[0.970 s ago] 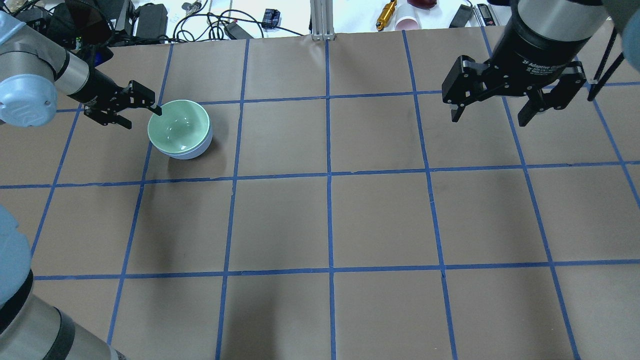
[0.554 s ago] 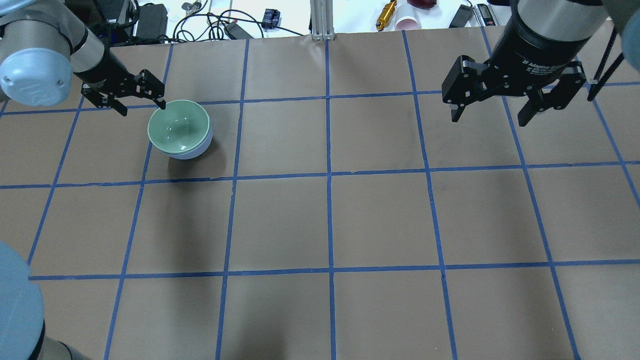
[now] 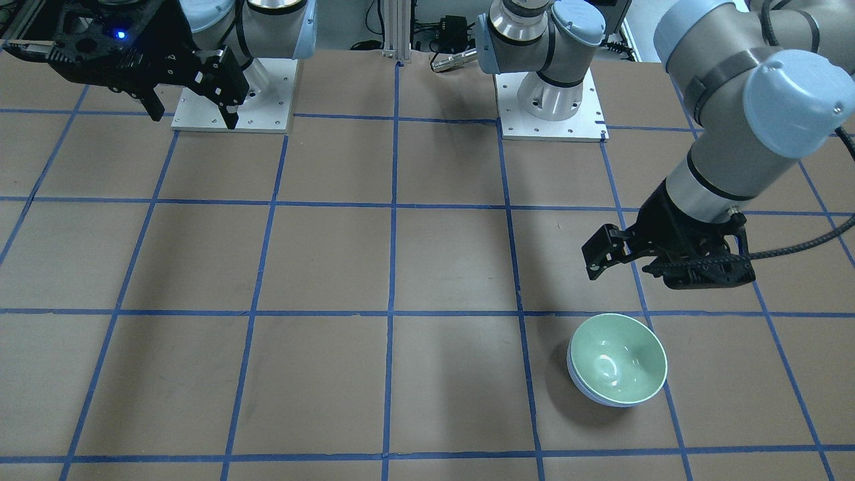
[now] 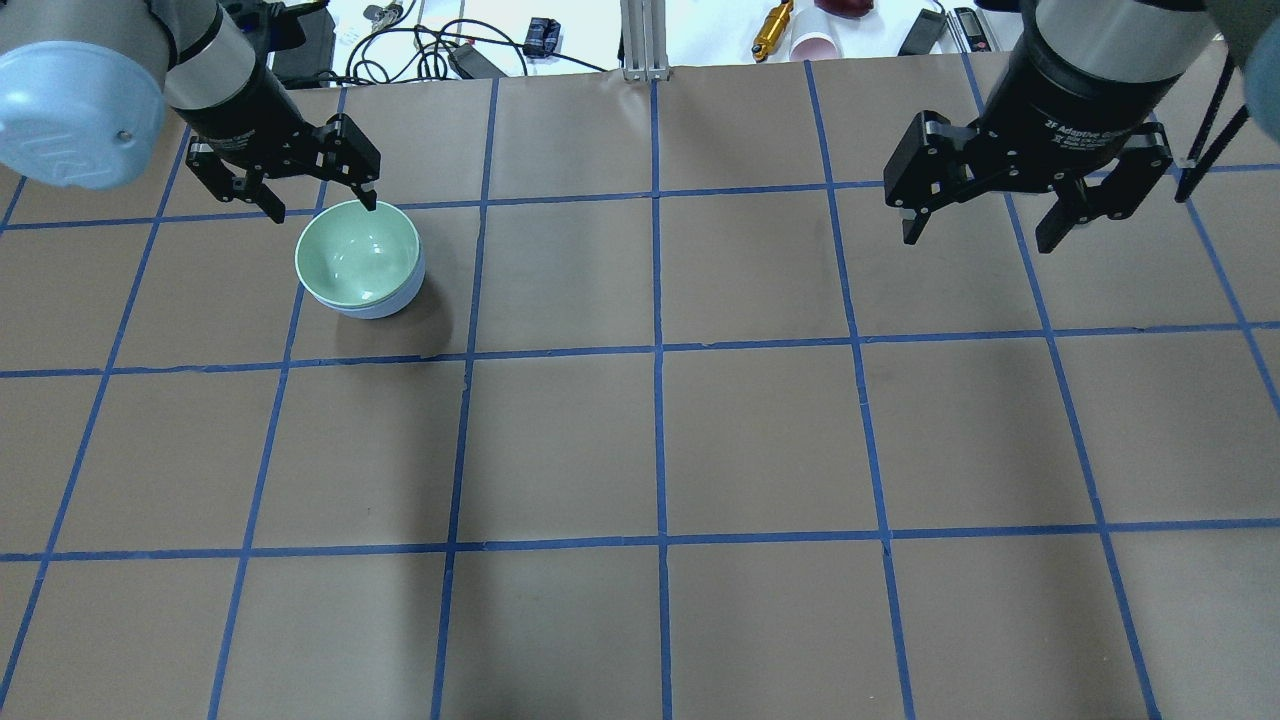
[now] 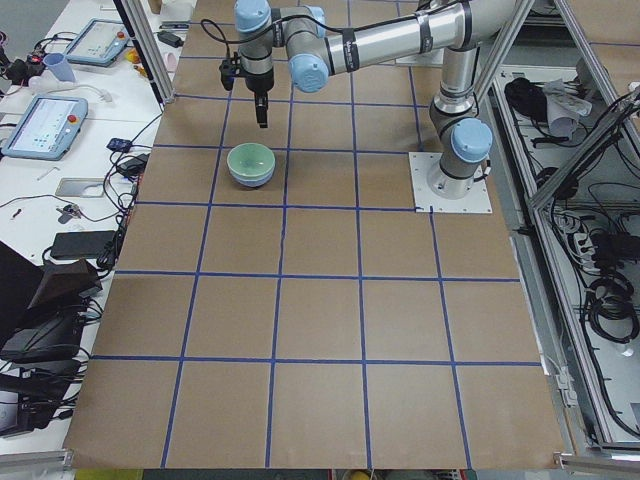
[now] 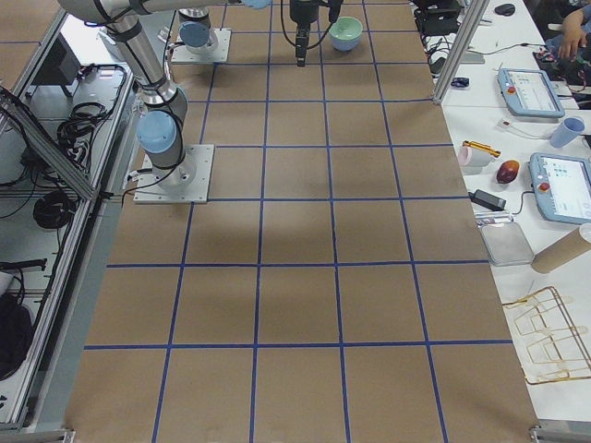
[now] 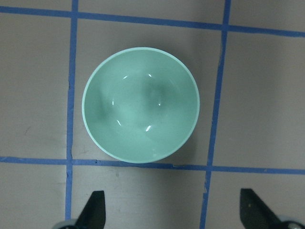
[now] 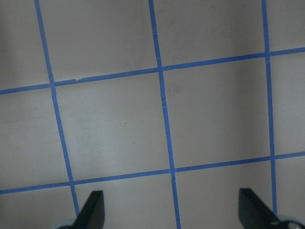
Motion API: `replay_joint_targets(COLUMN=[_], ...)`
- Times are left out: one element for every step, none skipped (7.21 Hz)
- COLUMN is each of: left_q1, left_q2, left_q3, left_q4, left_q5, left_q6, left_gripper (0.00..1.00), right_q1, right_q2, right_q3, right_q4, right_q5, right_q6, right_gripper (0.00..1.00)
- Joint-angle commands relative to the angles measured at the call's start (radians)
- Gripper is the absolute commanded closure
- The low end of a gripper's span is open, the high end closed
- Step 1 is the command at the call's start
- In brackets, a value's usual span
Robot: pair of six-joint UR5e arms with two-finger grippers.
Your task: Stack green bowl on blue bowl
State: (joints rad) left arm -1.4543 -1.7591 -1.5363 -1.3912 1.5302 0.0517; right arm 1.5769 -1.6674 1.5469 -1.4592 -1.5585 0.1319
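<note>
Green bowl (image 4: pixel 357 250) sits nested in blue bowl (image 4: pixel 392 305), at about 10 o'clock from table (image 4: pixel 660 440) centre in the overhead view. Stack looks done. Left gripper (image 4: pixel 324 210) hangs above it, jaws spread wide, empty. Step in hand is probably the retreat: go up, keep fingertips off the rim. Bowl is round, so no long axis; mouth faces up, roughly level. Right gripper (image 4: pixel 977 242) is well apart at 2 o'clock, jaws spread, holding nothing.

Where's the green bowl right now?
Overhead view, upper left: the green bowl sits nested in the blue bowl, close to the open left hand.
</note>
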Motion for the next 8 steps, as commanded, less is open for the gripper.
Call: replay_joint_targets(left_q1=[-0.073, -0.078, -0.08, -0.08, -0.08, -0.081, -0.08, -0.08], left_q2=[0.056, 0.088, 0.111, 0.121, 0.131, 0.151, 0.153, 0.159], left_q3=[0.001, 0.004, 0.008, 0.008, 0.007, 0.005, 0.004, 0.007], left_q4=[-0.055, -0.09, -0.126, -0.132, -0.135, -0.141, -0.14, -0.14], left_q5=[0.03, 0.03, 0.03, 0.028, 0.027, 0.027, 0.027, 0.045], left_q6=[-0.021, -0.023, -0.023, -0.023, -0.023, -0.021, -0.02, -0.019], left_gripper=[0.0, 0.0, 0.0, 0.0, 0.0, 0.0, 0.0, 0.0], right_q1=[0.0, 0.0, 0.0, 0.0, 0.0, 0.0, 0.0, 0.0], right_q2=[0.0, 0.0, 0.0, 0.0, 0.0, 0.0, 0.0, 0.0], right_q3=[-0.001, -0.001, 0.001, -0.001, -0.001, -0.001, -0.001, 0.001], right_q4=[-0.001, -0.001, -0.001, -0.001, -0.001, -0.001, 0.0, -0.001], right_q5=[0.0, 0.0, 0.0, 0.0, 0.0, 0.0, 0.0, 0.0], right_q6=[0.0, 0.0, 0.0, 0.0, 0.0, 0.0, 0.0, 0.0], right_gripper=[0.0, 0.0, 0.0, 0.0, 0.0, 0.0, 0.0, 0.0])
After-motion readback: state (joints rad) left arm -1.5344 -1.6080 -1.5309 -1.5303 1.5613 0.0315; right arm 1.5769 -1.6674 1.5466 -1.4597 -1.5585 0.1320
